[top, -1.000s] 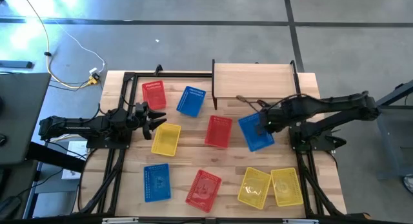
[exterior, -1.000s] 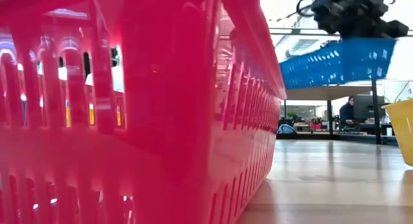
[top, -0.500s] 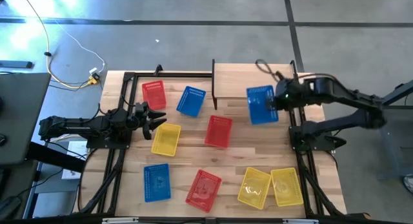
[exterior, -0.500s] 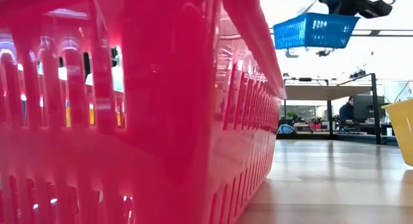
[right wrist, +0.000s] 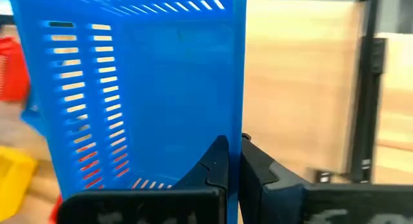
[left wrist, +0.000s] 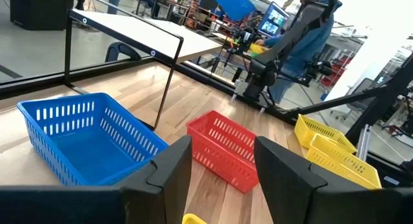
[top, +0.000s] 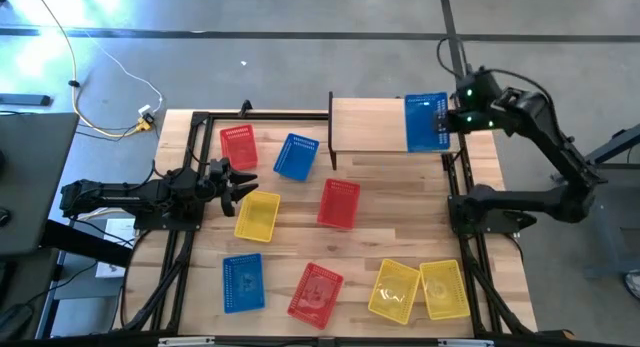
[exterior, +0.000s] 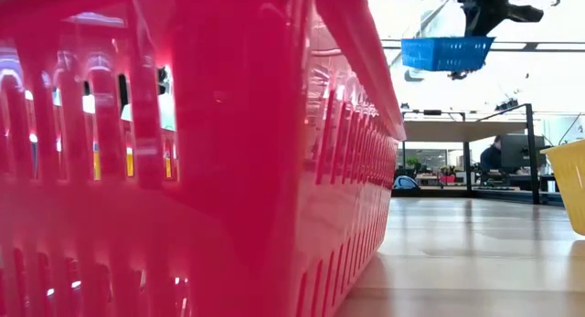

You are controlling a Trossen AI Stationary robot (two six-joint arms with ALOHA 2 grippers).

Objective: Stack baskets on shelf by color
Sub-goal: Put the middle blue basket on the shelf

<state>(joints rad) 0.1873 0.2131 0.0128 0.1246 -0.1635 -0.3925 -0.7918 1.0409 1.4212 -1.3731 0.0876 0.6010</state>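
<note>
Now a blue basket [top: 426, 123] is held pinched by the right gripper [top: 452, 120] above the shelf's [top: 370, 125] right end, w/ lowering judged next; left gripper [top: 243, 181] is parked part open.

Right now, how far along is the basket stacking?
Done: nothing; the shelf top looks bare. In hand: the right gripper is shut on a blue basket, held in the air over the shelf's right end. Left: that basket plus eight on the table, three red, three yellow, two blue. The left gripper waits open at the table's left side by a yellow basket.
</note>
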